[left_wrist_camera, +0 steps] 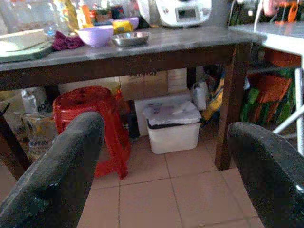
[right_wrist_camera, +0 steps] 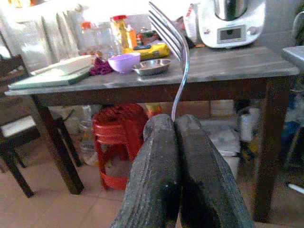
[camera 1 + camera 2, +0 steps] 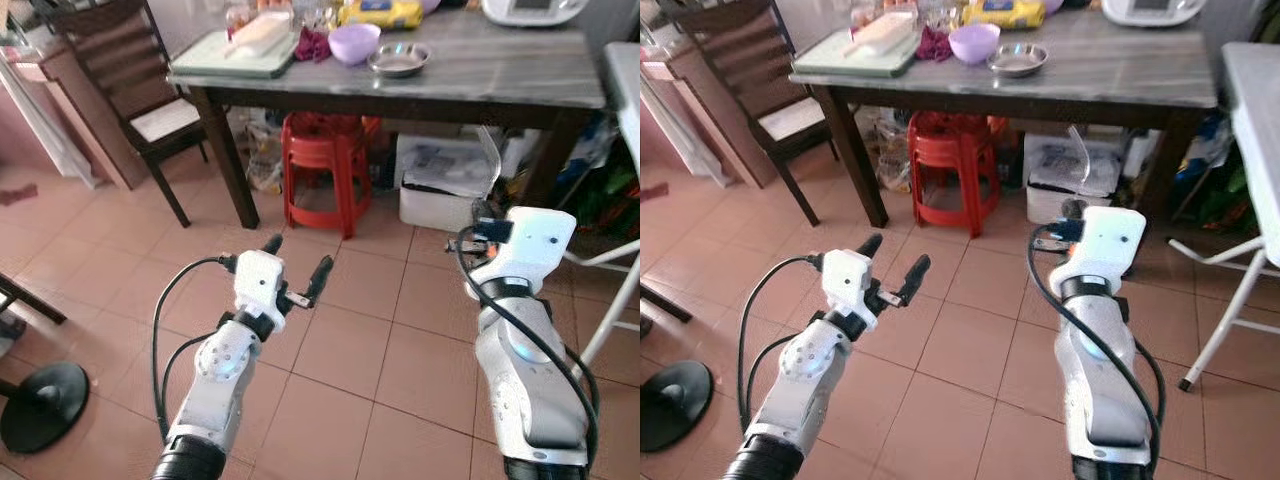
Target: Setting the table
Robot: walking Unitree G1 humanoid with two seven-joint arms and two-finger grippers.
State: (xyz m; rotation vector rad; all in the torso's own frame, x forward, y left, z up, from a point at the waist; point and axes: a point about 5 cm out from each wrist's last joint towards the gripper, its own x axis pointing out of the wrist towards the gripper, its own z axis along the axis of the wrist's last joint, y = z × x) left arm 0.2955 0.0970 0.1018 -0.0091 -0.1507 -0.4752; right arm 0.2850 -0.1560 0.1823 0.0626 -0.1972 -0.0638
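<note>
Head view: the left gripper has its fingers spread wide with nothing in them; the table is far ahead.
Left wrist view: purple bowl and metal dish sit far ahead.
Right wrist view: the right gripper pinches a fork, prongs up.

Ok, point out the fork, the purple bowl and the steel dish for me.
fork [image 2: 183,61], right wrist view, on the upper handle below the tines.
purple bowl [image 3: 354,43], left eye view, on its side wall.
steel dish [image 3: 399,61], left eye view, on its inner bottom.
</note>
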